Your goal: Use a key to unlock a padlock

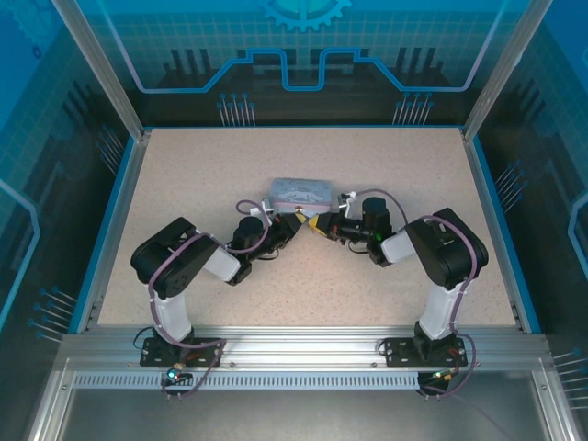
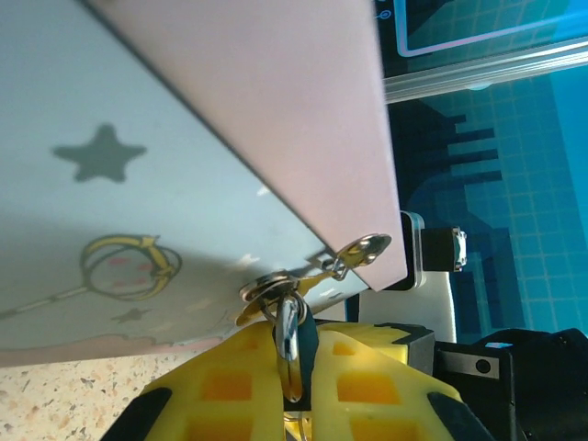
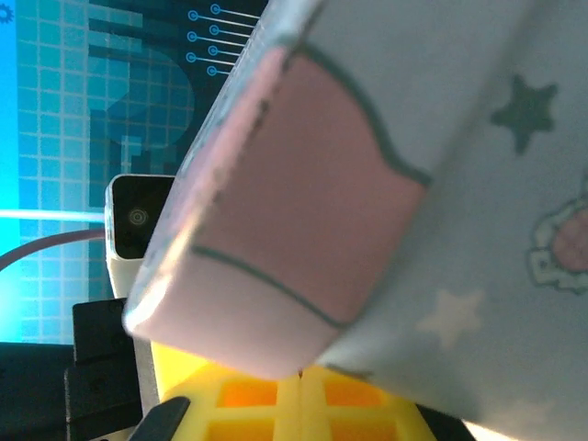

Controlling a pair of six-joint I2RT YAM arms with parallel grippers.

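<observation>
1. The padlock [image 2: 288,335] is a thin metal piece standing on edge. It is pinched between the two yellow fingers [image 2: 239,367] of the left pincer [image 2: 294,347]. Its exact shape is hard to tell, because the fingers cover most of it.
2. At the upper end of the padlock sits a small metal ring [image 2: 268,287]. It lies right against the lower edge of the tin box [image 2: 184,165].
3. Just beside the ring, at the corner of the tin box, there is a small metal loop [image 2: 364,245]. I cannot tell if this loop is joined to the ring.
4. The left pincer is clamped on the padlock, and its fingers are almost together.
5. The tin box is pale blue with a pink side, and it has printed stars and a cartoon drawing. From above, the tin box [image 1: 301,191] lies on the speckled counter [image 1: 230,165], a little behind the middle.
6. The right pincer [image 3: 299,400] has its yellow fingers pressed together, and I see nothing between them. They are just under the pink end of the tin box [image 3: 441,184].
7. From above, the left pincer [image 1: 294,222] and the right pincer [image 1: 319,225] meet nearly tip to tip. They are close in front of the near long side of the tin box.
</observation>
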